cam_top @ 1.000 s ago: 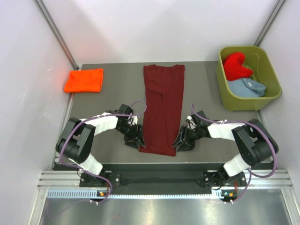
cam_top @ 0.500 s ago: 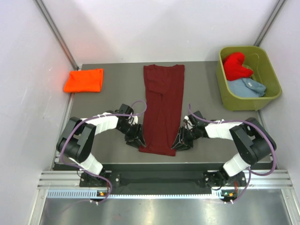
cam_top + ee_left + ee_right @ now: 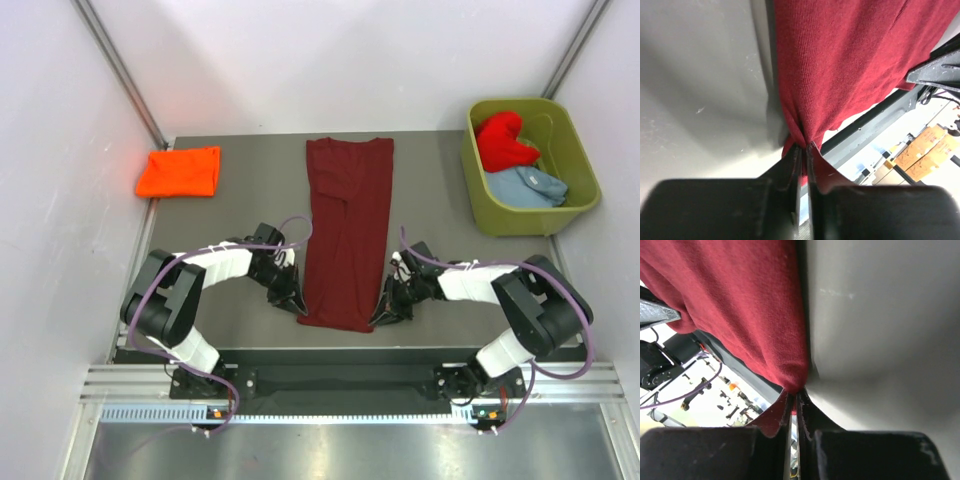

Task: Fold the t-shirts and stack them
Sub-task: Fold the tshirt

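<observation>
A dark maroon t-shirt (image 3: 346,228) lies as a long narrow strip down the middle of the table, sleeves folded in. My left gripper (image 3: 298,304) is shut on its near left hem corner (image 3: 801,136). At the near right corner (image 3: 792,380), my right gripper (image 3: 381,314) is shut on the cloth too. Both pinch the fabric tight at the fingertips. An orange t-shirt (image 3: 180,171) lies folded at the far left. A red t-shirt (image 3: 503,140) and a pale grey-blue t-shirt (image 3: 528,186) sit crumpled in the tub.
The olive-green tub (image 3: 485,204) stands at the far right, by the right wall. White walls close in on both sides and the back. A metal rail (image 3: 340,382) runs along the near edge below the arm bases.
Both grippers shut on the cloth at the maroon shirt's near corners; a second ago they stood open at the hem.
</observation>
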Action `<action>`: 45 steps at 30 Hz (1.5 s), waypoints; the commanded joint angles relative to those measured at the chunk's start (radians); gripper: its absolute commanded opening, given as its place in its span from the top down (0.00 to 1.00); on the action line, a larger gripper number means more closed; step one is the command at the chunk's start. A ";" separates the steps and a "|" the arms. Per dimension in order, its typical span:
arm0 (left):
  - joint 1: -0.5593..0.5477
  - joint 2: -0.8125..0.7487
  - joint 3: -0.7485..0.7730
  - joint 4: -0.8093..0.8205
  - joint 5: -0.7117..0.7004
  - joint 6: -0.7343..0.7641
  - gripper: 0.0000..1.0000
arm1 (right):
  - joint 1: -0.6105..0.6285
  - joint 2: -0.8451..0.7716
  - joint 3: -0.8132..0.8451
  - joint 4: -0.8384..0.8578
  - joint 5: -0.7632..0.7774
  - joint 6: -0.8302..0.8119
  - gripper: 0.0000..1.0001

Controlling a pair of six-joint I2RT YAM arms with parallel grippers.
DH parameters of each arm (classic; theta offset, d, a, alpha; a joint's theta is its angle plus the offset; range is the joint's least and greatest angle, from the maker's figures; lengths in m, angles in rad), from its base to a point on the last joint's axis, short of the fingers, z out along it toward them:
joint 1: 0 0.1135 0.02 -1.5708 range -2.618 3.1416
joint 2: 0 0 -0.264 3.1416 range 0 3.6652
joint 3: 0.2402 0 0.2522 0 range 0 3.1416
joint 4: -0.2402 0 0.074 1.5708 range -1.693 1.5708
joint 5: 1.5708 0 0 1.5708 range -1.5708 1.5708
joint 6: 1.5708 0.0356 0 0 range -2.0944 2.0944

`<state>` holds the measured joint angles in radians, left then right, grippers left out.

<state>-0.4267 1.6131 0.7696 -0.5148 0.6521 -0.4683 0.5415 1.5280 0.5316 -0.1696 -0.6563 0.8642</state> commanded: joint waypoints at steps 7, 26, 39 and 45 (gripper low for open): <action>0.002 -0.056 0.014 -0.011 0.050 0.040 1.00 | 0.006 -0.092 0.077 -0.010 0.027 -0.109 1.00; -0.004 -0.052 0.385 -0.209 -0.049 0.243 1.00 | -0.182 -0.270 0.317 -0.289 0.129 -0.370 1.00; 0.049 0.283 0.790 -0.222 -0.095 0.300 1.00 | -0.310 -0.030 0.488 -0.122 0.112 -0.359 1.00; 0.095 0.433 0.968 -0.223 -0.100 0.323 1.00 | -0.331 0.119 0.631 -0.116 0.118 -0.396 1.00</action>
<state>-0.3492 2.0068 1.6306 -0.7376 0.5564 -0.1802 0.2256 1.6058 1.0714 -0.3538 -0.5396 0.5034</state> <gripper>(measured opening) 0.028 0.013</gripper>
